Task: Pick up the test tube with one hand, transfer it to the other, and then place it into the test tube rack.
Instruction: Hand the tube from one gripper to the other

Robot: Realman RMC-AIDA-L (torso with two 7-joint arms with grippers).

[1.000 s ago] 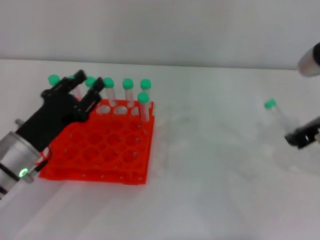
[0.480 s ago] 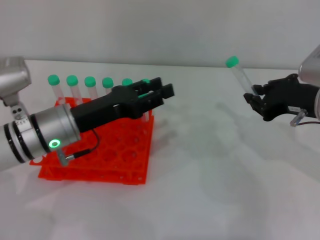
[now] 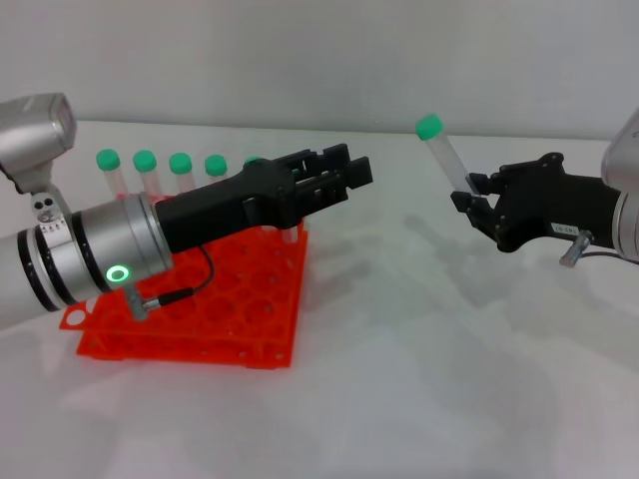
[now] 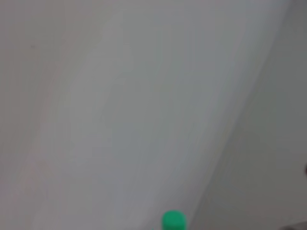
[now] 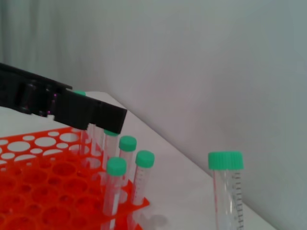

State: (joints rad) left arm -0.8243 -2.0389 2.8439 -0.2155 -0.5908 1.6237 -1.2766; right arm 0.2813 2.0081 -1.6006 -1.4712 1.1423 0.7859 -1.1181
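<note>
My right gripper (image 3: 473,197) is shut on the lower end of the test tube (image 3: 446,158). It holds the tube in the air on the right, tilted, green cap up. The tube also shows in the right wrist view (image 5: 226,194). My left gripper (image 3: 351,171), on the ribbed silver wrist with the green light, reaches right above the orange-red test tube rack (image 3: 190,304). Its fingers are apart and empty, a short way left of the tube. The left wrist view shows only a green cap (image 4: 173,220) at its edge.
Several other green-capped tubes (image 3: 145,165) stand in the rack's back row, partly hidden behind my left arm; some show in the right wrist view (image 5: 120,175). The white table (image 3: 419,379) stretches between the rack and my right arm.
My left gripper has swung up from the rack's back row and reached right. My right gripper has lifted the tube higher and carried it left toward the left gripper.
</note>
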